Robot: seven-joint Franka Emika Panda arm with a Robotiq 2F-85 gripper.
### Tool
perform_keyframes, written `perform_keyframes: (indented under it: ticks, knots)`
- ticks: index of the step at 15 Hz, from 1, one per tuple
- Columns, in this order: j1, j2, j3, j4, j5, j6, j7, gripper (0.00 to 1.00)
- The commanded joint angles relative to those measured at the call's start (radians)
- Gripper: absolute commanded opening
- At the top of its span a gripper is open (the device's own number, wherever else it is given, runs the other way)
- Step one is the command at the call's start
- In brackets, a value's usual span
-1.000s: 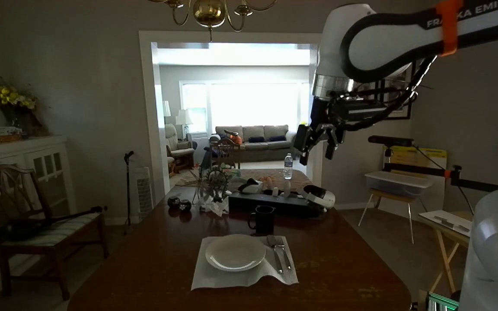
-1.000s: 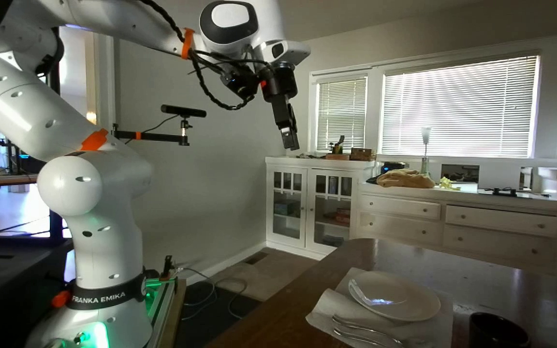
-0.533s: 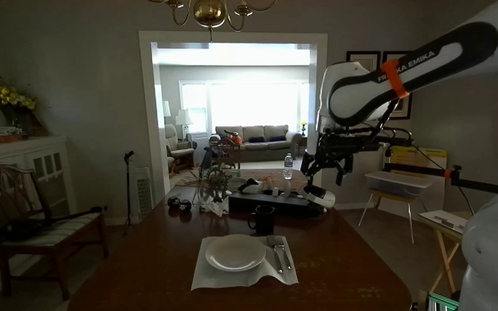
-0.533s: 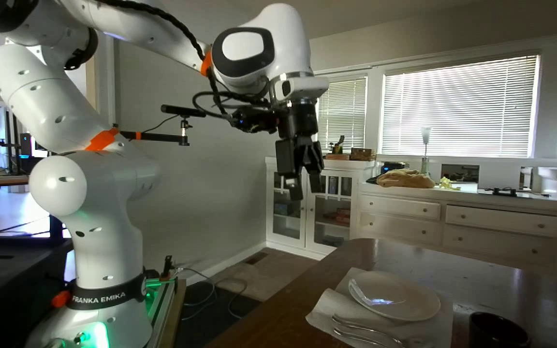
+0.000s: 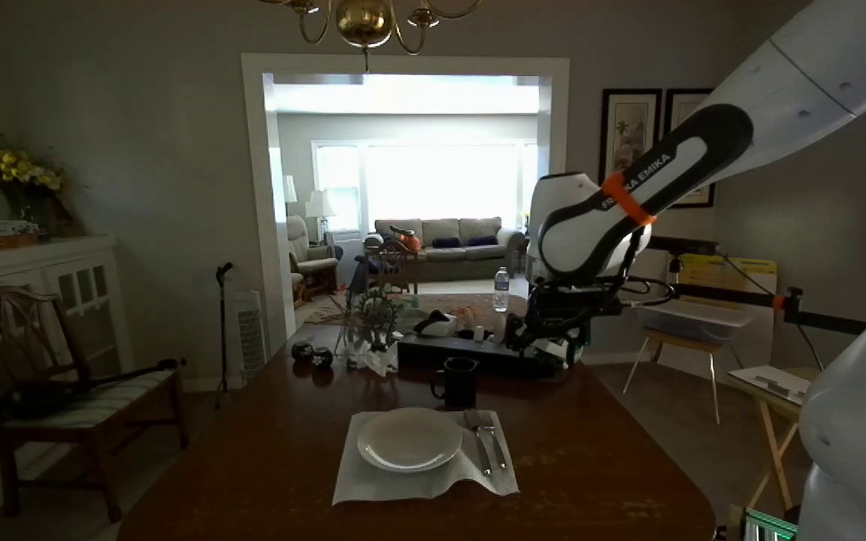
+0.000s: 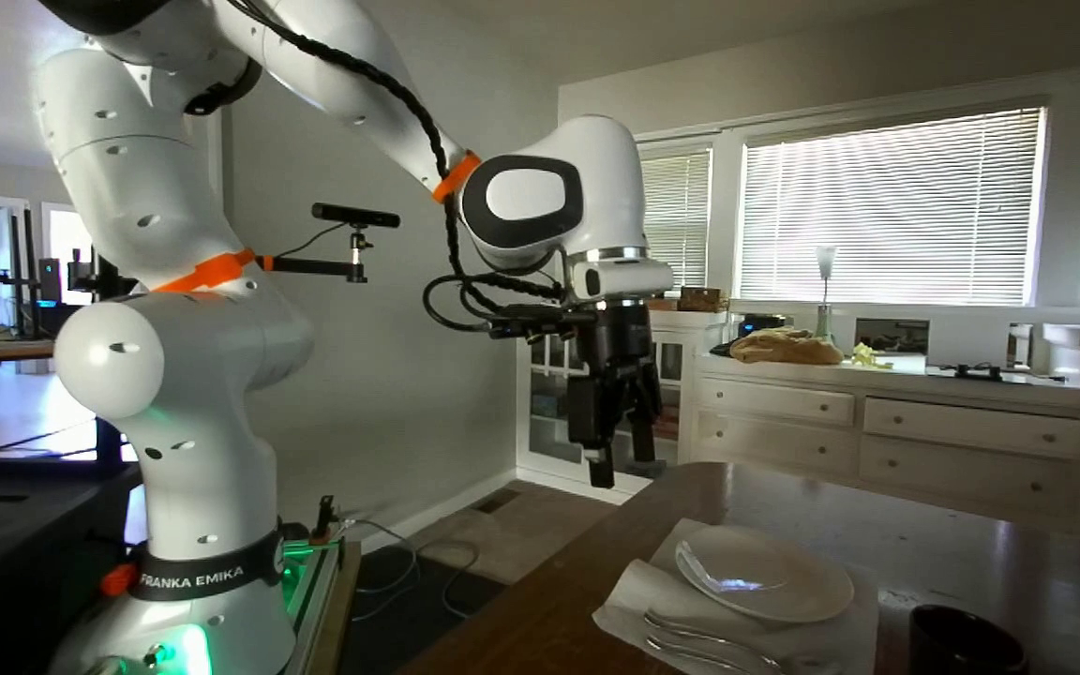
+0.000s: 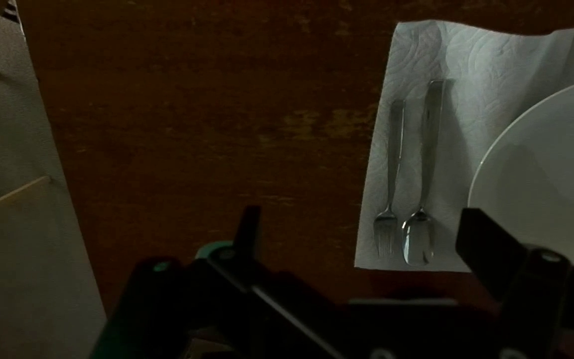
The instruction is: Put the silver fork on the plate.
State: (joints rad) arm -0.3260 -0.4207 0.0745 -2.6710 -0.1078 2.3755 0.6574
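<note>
From L in wrist view: fork (image 7: 392, 184), spoon (image 7: 428, 174) & plate (image 7: 551, 164), all on a paper towel (image 7: 411, 60) atop the tabletop (image 7: 217, 139). In an exterior view, a mug (image 5: 460, 385) stands just bhd the paper towel, w/ a water bottle (image 5: 501, 291) farther back.

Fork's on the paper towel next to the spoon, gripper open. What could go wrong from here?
1. The spoon lies close beside the silver fork, so the open gripper could take both, or the wrong one.
2. The fork lies on the paper towel, whose edge is wavy; the grasp might pinch paper too.
3. The plate rests on that same towel, so a snag may drag the target out of place.
</note>
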Motion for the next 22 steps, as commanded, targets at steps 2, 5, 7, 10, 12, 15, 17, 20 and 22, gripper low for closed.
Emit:
perform_keyframes:
  ticks: [2,5,7,10,12,15,17,20,22]
  knots:
    - [0.021,0.017,-0.022,0.004,-0.013,0.003,0.011,1.0]
    - [0.009,0.09,-0.023,0.035,-0.022,0.027,0.034,1.0]
    - [0.022,0.145,-0.049,0.058,0.016,0.056,0.02,1.0]
    - [0.032,0.247,-0.076,0.089,0.035,0.135,0.024,1.0]
    - [0.048,0.312,-0.094,0.113,0.055,0.18,0.022,1.0]
    - [0.077,0.399,-0.118,0.146,0.079,0.245,0.024,0.99]
    - [0.097,0.445,-0.135,0.164,0.091,0.276,0.02,1.0]
    - [0.121,0.513,-0.165,0.187,0.081,0.32,0.029,0.66]
    - [0.14,0.556,-0.189,0.2,0.064,0.35,0.051,0.49]
